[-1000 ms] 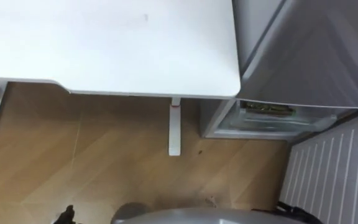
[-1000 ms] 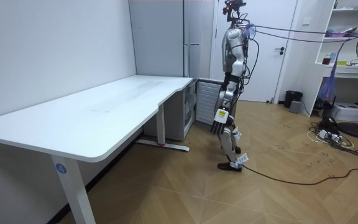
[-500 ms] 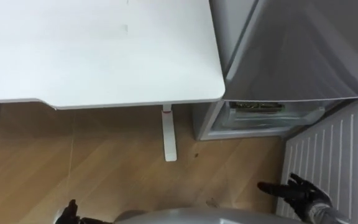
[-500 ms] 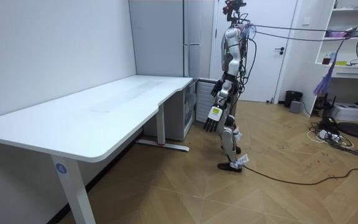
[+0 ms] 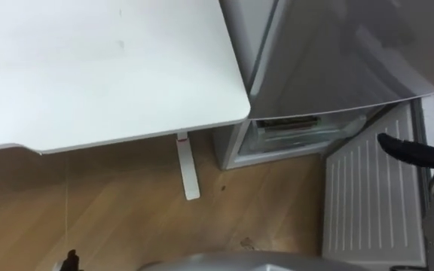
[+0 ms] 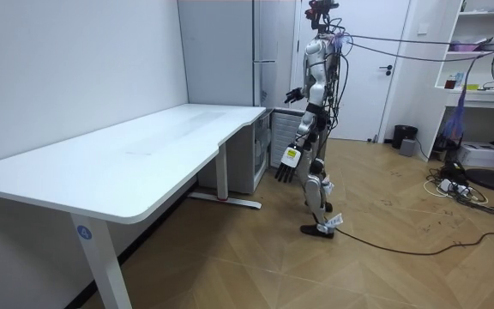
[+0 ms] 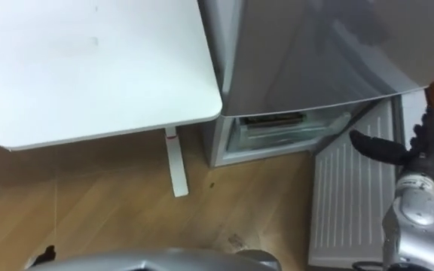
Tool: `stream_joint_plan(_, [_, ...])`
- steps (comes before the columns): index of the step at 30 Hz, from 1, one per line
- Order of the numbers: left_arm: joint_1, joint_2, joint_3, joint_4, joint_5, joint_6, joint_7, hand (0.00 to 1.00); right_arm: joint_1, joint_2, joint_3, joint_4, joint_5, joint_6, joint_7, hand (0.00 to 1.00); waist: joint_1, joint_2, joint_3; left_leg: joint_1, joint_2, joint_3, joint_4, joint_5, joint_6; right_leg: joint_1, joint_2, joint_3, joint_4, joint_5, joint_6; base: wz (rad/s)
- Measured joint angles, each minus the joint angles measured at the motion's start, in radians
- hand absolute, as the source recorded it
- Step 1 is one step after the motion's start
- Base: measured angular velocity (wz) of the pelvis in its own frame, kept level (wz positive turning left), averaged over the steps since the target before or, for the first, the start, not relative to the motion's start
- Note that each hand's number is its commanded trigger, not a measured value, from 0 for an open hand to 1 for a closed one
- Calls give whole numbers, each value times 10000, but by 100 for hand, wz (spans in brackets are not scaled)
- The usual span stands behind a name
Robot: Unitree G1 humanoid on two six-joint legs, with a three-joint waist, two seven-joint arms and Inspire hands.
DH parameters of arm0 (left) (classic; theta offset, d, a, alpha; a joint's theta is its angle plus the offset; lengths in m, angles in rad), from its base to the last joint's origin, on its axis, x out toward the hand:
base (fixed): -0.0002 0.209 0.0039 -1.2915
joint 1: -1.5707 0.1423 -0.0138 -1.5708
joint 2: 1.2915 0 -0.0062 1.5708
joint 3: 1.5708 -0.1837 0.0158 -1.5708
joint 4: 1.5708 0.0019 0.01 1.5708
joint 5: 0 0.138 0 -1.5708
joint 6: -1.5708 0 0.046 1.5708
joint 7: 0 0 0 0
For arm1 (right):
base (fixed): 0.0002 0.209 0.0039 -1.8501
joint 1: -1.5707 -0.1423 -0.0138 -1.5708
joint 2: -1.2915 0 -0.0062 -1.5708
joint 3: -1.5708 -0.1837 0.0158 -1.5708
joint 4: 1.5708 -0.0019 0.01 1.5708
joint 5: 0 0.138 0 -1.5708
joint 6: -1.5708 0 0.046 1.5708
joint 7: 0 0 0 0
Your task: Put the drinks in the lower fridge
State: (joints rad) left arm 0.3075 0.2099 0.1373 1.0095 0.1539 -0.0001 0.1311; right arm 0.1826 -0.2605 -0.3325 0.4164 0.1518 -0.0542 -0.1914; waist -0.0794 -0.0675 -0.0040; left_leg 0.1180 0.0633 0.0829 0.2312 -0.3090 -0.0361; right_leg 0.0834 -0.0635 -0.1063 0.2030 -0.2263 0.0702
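the right hand (image 5: 422, 153) is raised with fingers spread wide and empty, over the ribbed white inner panel of the open door (image 5: 368, 203). the left hand (image 6: 286, 166) hangs low, fingers relaxed. the lower fridge (image 5: 292, 135) stands open just beside the smooth white table (image 5: 111, 75); the contents of its clear drawer are unclear. bare wood floor (image 5: 111, 203) lies in front.

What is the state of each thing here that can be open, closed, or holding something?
lower fridge door: open, swung out over the floor.
upper fridge door: closed.
right hand: open, raised in front of the fridge, holding nothing.
left hand: open, hanging at the robot's side, holding nothing.
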Motion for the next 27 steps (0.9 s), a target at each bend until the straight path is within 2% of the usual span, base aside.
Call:
stream_joint_plan(4, [3,-20,11,-8,86,101,148,0,22,0,-385,1,16,4,-544,0,-26,41,-11,131,2,-35,-141,3,1,-15,31,101,-3,0,0,-10])
stream_joint_plan(9, [35,-31,65,-11,143,401,142,0,71,0,-549,107,529,11,-1369,0,-54,12,-13,296,5,-145,-285,3,2,45,66,167,-4,0,0,-5])
stream_joint_plan(16, [501,-33,585,-524,171,626,143,0,137,0,-1152,930,1557,262,-1577,0,-89,-144,-16,323,4,-156,-345,3,2,74,64,122,-5,0,0,2])
stream_joint_plan(18, [582,-33,812,-747,432,677,155,0,131,-19,-1532,1353,1722,280,-1578,0,-125,-113,20,263,9,-164,-338,3,2,65,56,12,-10,0,0,11])
stream_joint_plan(22, [566,-52,983,-879,565,793,134,0,-76,-96,-2024,2796,2195,353,-1526,0,-219,-85,20,292,12,-187,-343,3,2,131,54,1,-8,-1,0,9])
stream_joint_plan(25, [585,-83,1153,-913,919,849,115,0,-88,-175,-2290,3424,2805,551,-1363,0,-227,-6,-6,357,-2,-386,-391,4,3,149,58,-12,-8,-1,0,-7])
stream_joint_plan(27, [612,-121,1234,-1101,1241,960,117,0,-95,-371,-2428,3907,3020,645,-1296,0,-252,28,19,438,-23,-493,-510,33,51,153,59,-14,-4,-1,0,-4])
